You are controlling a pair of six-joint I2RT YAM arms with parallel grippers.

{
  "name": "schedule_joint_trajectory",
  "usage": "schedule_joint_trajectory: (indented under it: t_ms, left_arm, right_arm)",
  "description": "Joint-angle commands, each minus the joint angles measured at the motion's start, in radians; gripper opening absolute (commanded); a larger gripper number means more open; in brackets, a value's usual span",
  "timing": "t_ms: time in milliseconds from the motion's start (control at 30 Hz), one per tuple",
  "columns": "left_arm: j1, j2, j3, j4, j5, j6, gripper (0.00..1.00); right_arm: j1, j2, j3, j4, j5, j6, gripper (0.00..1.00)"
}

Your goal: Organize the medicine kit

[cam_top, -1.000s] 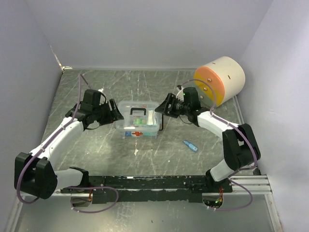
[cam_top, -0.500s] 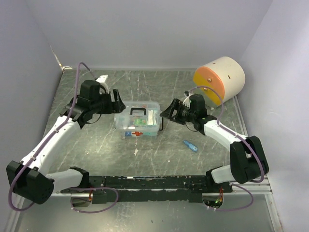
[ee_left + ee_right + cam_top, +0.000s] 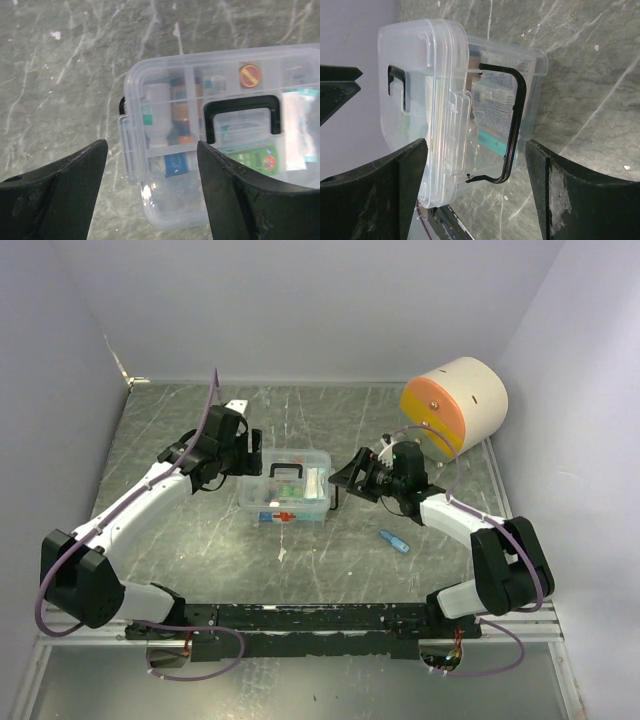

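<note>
Medicine kit [image 3: 287, 490] sits mid-bench, lid down, black handle on top. Bottles and packets show through the clear plastic. It has not shifted over the last second. Whether the side catches are snapped home I cannot tell.

Left pincer [image 3: 248, 452] is now at the kit's far left corner, jaws apart, holding nothing. A second ago it was close against the left end. Right pincer [image 3: 345, 480] is just off the right end, jaws wide apart, empty. It has opened and eased back a little.

Reading: both look set to open the box, so the packing seems still to come. A small blue item [image 3: 395, 541] lies on the bench [image 3: 200, 540] to the near right of the kit, outside it, and may still belong inside. Cream drum [image 3: 455, 405] stands at far right, well apart.
</note>
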Motion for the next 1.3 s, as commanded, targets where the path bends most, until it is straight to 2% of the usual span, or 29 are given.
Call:
schedule_joint_trajectory:
  t_ms: [0, 267, 433, 567, 767, 1033, 1267]
  left_arm:
    - [-0.005, 0.006, 0.053, -0.041, -0.118, -0.003, 0.83]
    - [-0.005, 0.013, 0.041, -0.06, -0.162, -0.009, 0.83]
    - [-0.005, 0.032, 0.027, -0.077, -0.169, -0.023, 0.83]
    - [-0.006, 0.06, 0.03, -0.104, -0.175, -0.034, 0.82]
    - [-0.005, 0.079, 0.021, -0.111, -0.166, -0.041, 0.81]
    - [-0.006, 0.097, -0.003, -0.113, -0.161, -0.062, 0.69]
    - [-0.006, 0.109, -0.006, -0.109, -0.141, -0.065, 0.67]
  right_arm:
    - [0.001, 0.013, -0.015, 0.085, -0.023, 0.03, 0.8]
    - [0.001, 0.014, -0.016, 0.1, -0.021, 0.032, 0.81]
    - [0.001, 0.069, -0.001, 0.072, -0.009, 0.012, 0.83]
    - [0.001, 0.102, -0.029, 0.118, -0.011, 0.039, 0.87]
    - [0.001, 0.156, -0.056, 0.21, -0.062, 0.074, 0.88]
    - [0.001, 0.211, -0.069, 0.287, -0.119, 0.132, 0.88]
    - [0.001, 0.25, -0.084, 0.375, -0.183, 0.22, 0.86]
